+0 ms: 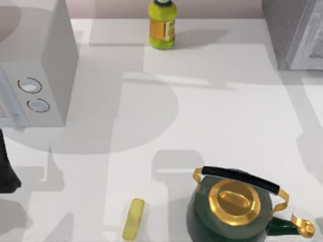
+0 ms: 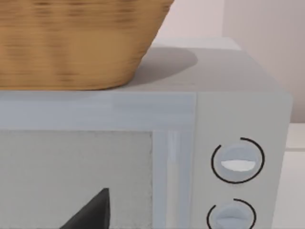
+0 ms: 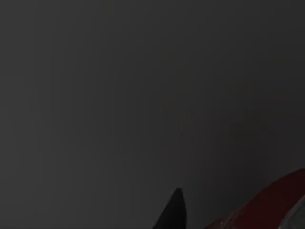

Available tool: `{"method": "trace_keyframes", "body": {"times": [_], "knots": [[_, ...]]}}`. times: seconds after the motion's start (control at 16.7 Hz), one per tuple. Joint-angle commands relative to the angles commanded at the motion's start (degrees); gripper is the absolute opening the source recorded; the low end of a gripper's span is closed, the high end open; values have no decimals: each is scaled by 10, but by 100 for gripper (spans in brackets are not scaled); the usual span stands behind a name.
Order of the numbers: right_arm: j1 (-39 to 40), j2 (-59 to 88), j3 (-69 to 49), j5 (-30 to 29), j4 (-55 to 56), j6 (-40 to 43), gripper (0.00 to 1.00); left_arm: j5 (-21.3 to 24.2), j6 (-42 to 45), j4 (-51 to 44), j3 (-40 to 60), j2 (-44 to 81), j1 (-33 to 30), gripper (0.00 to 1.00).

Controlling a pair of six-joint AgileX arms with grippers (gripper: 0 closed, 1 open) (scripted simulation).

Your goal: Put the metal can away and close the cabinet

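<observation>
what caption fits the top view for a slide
Green kettle, yellow-green bottle, yellow bar and microwave on a white table.

Counted on the table: one yellow-green bottle [image 1: 162,27] at the far edge, one green kettle [image 1: 233,209] near right, one flat yellow piece [image 1: 133,219] near centre. One microwave [image 1: 38,75] is seen at the left, with two dials [image 1: 30,85]. One wicker basket [image 2: 76,43] is counted on top of it. One grey cabinet [image 1: 295,33] far right. The right wrist view is dark.
</observation>
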State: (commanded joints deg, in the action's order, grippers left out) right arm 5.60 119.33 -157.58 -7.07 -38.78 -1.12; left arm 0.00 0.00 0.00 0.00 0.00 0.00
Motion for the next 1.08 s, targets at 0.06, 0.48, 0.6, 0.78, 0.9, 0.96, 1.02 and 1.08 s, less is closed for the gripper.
{"method": "trace_keyframes", "body": {"times": [0.06,0.48,0.6,0.78,0.9,0.96,1.02,1.08], "knots": [[0,0,0,0,0,0,23,0,0,0,0,0,0,100],[0,0,0,0,0,0,75,0,0,0,0,0,0,100],[0,0,0,0,0,0,90,0,0,0,0,0,0,100],[0,0,0,0,0,0,100,0,0,0,0,0,0,100],[0,0,0,0,0,0,100,0,0,0,0,0,0,100],[0,0,0,0,0,0,100,0,0,0,0,0,0,100],[0,0,0,0,0,0,100,0,0,0,0,0,0,100],[0,0,0,0,0,0,100,0,0,0,0,0,0,100]]}}
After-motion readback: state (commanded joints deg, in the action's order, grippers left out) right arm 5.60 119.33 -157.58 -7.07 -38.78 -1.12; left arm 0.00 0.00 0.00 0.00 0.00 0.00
